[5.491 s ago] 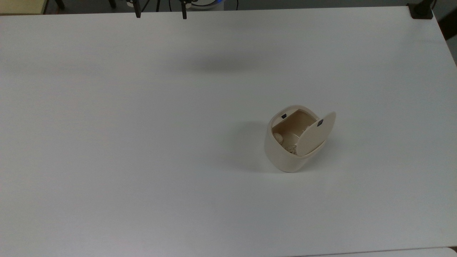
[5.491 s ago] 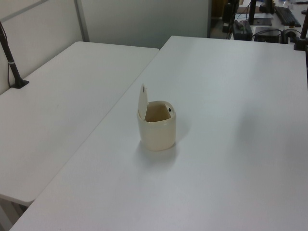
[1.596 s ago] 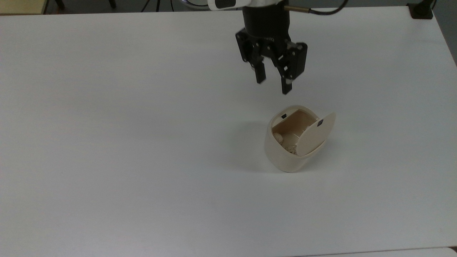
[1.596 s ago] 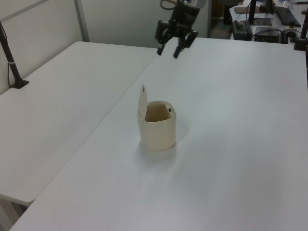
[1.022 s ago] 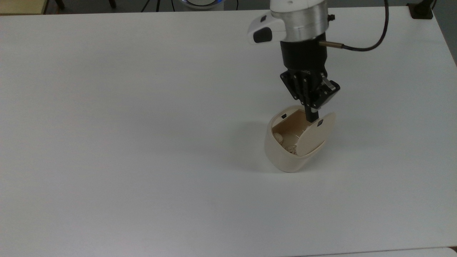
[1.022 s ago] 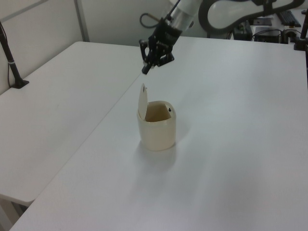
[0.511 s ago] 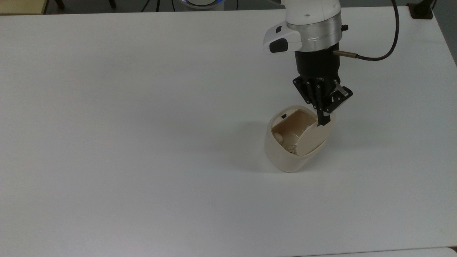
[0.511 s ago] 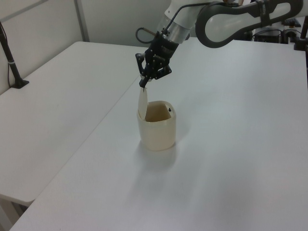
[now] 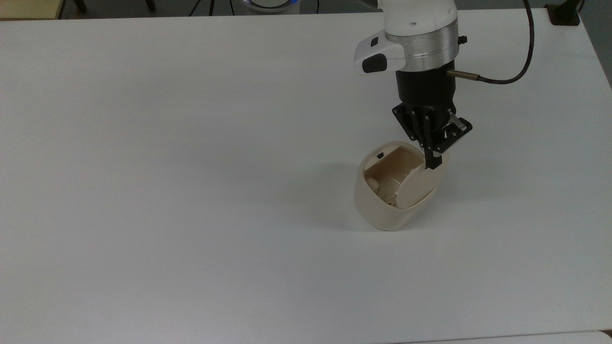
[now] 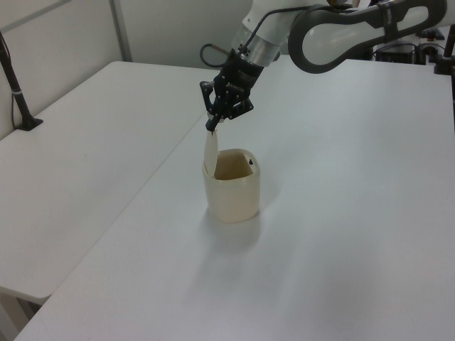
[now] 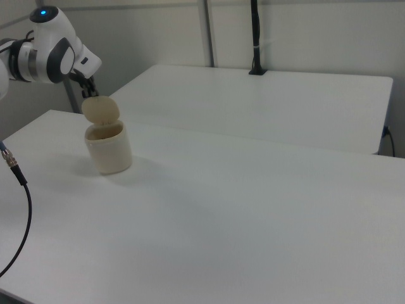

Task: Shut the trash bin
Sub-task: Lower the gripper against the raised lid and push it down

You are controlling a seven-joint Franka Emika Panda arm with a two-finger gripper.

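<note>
The cream trash bin (image 9: 382, 215) stands on the white table with its lid (image 9: 416, 186) raised nearly upright on the top view's right side. Crumpled paper (image 9: 388, 198) lies inside. My gripper (image 9: 433, 164) is shut, and its tips rest at the lid's upper edge, covering the lid's black latch. The left view has the bin (image 10: 233, 195) with its lid (image 10: 210, 153) upright and the gripper (image 10: 211, 128) right at the lid's top. In the right view the gripper (image 11: 90, 94) sits just behind the raised lid (image 11: 101, 109) of the bin (image 11: 111, 152).
The bin stands on a wide white table (image 9: 191, 191). A second white table (image 10: 85, 163) adjoins it on the left view's left. A black cable (image 9: 521, 57) hangs from my wrist. A black clamp (image 9: 564, 14) sits at the table's far right corner.
The arm came in from the far edge, the gripper went from open to shut, and it dropped to the lid's top edge. Over the last half second it barely moved; the lid stays upright.
</note>
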